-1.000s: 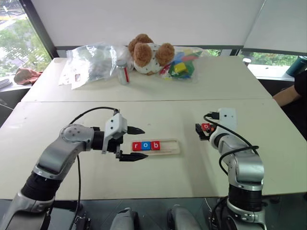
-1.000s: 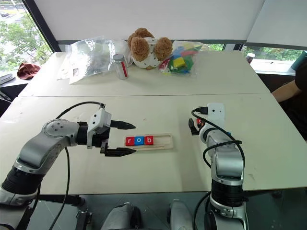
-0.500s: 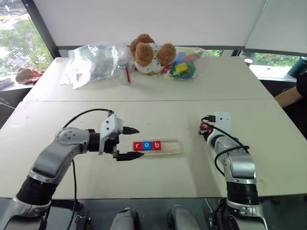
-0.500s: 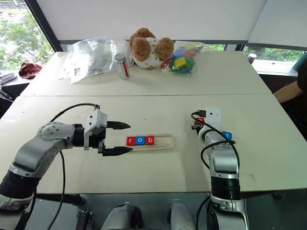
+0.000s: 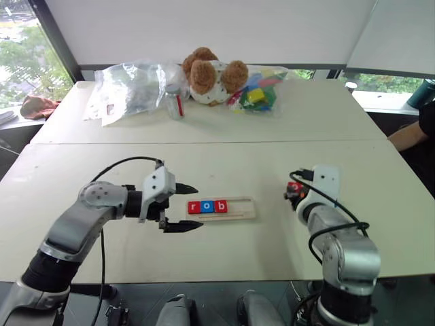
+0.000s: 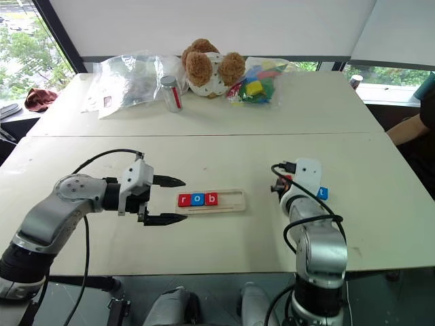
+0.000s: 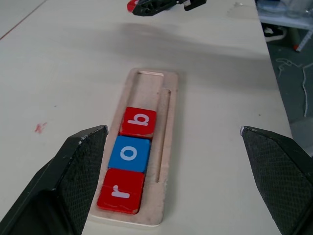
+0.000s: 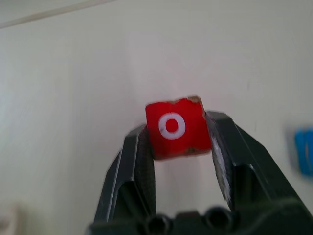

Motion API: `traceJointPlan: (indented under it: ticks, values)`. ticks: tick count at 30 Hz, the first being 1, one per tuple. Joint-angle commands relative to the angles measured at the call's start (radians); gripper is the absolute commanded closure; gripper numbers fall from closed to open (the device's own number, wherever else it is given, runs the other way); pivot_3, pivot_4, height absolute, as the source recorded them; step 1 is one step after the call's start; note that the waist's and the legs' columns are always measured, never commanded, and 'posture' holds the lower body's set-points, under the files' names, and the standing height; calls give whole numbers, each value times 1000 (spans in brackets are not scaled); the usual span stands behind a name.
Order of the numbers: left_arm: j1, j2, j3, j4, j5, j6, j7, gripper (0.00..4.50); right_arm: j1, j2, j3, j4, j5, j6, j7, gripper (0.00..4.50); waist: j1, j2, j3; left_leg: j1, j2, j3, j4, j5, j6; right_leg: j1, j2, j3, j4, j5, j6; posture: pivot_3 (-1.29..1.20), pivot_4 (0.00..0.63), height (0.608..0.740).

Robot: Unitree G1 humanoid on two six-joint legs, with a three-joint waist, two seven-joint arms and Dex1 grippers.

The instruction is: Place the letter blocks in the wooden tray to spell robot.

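Observation:
The wooden tray (image 5: 242, 210) lies mid-table holding three letter blocks: red "r" (image 7: 121, 191), blue "o" (image 7: 129, 153) and red "b" (image 7: 139, 122); its right part is bare. My left gripper (image 5: 199, 206) stands open at the tray's left end, one finger on each side of it. To the right of the tray, my right gripper (image 5: 292, 193) is shut on a red "o" block (image 8: 175, 128), held clear of the table. A blue letter block (image 6: 322, 193) lies on the table just right of that gripper.
At the back of the table sit a teddy bear (image 5: 211, 75), a clear plastic bag (image 5: 132, 88), a small bottle (image 5: 175, 102) and a bag of coloured toy blocks (image 5: 257, 95). A person's arm (image 5: 408, 136) shows at the right edge.
My right gripper has shut on the red "o" block and drawn back toward me with it, uncovering the blue block. The left arm has stayed in place.

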State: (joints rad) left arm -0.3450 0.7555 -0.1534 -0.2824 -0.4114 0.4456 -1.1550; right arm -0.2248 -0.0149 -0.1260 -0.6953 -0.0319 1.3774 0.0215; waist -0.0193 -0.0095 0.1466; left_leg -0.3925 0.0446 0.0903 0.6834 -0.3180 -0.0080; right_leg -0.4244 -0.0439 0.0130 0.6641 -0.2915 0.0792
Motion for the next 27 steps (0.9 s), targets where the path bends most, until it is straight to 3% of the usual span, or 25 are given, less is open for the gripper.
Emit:
traceJointPlan:
  ticks: [1,4,10,11,13,16,19,22,25,27]
  values:
    - [-10,1,-14,4,22,-39,-22,0,17,22,5,-64,7,85,-12,3348,1,0,0,0,0,0,0,0,0,0,0,0,0,0,0,0,150,740]
    - [-8,6,-27,10,35,-55,-34,0,25,30,-14,-56,13,120,-7,3348,2,0,0,1,-1,0,0,0,0,0,0,0,0,0,0,0,150,740]
    - [-10,-6,-25,27,44,-66,-35,0,33,26,-3,-47,24,137,1,311,3,-1,-1,1,-1,-1,-1,0,0,0,1,0,0,0,0,0,150,740]
    - [-9,-5,-22,29,44,-67,-37,0,29,7,-2,-54,24,135,4,57,4,-2,-1,1,-1,0,0,0,0,0,0,0,0,0,0,0,150,740]
    - [-8,1,-12,40,46,-73,-41,0,0,-35,-31,-86,27,103,18,57,6,-2,-1,1,-1,0,0,0,1,1,0,0,0,0,0,0,150,740]
    - [-18,6,8,64,30,-71,-53,0,-95,-186,-65,-105,103,32,145,57,4,-1,-1,0,-2,1,1,-1,1,0,-1,1,-1,0,0,0,150,740]
    - [-30,-21,39,95,-21,-62,-54,0,-208,-411,-128,34,266,-192,470,57,-2,0,1,1,-3,1,0,-1,2,0,0,1,0,0,0,0,150,740]
    - [-40,-38,61,141,-21,-90,-46,0,-131,-656,-75,229,338,-502,845,57,6,-3,-1,1,-3,-1,-2,-2,3,2,1,0,-2,0,1,0,150,740]
    - [-24,-32,86,162,-18,-121,-45,0,-38,-779,-31,428,351,-831,1126,57,8,-3,0,1,-1,-9,-2,-4,8,10,9,3,-13,-1,1,0,150,740]
    - [-14,-28,105,154,-31,-117,-44,0,-21,-817,11,534,320,-974,1202,57,7,-1,1,0,0,-8,-2,-6,10,10,9,5,-14,-1,1,0,150,740]
